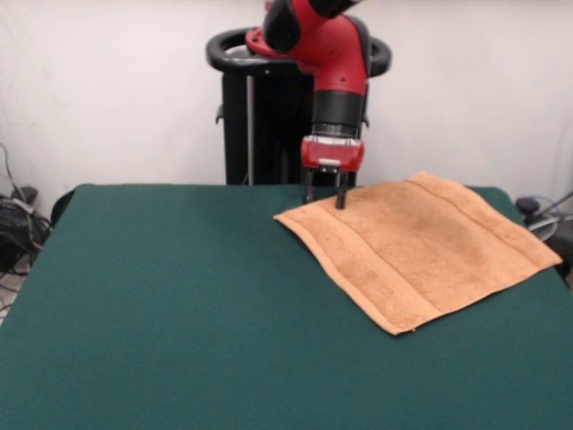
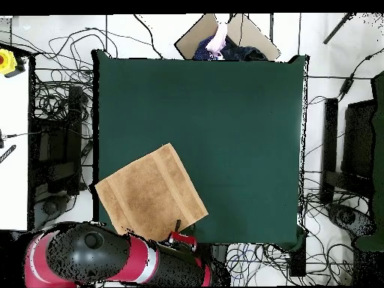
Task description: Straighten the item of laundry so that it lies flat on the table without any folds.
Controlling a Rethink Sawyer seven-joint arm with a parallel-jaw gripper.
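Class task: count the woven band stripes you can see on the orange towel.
2. On the towel, one stripe runs along the front-left edge; the other runs near the far-right edge.

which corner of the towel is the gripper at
The gripper stands at the peach terry-cloth towel's far left corner in the front view, by the green felt table's far edge; the other three corners lie away from it.

I work in a robotics lab: my pedestal (image 1: 260, 107) stands at a green felt table (image 1: 179, 305), tangled cables (image 2: 56, 90) sprawl over the floor, bare white wall (image 1: 107, 90) behind.
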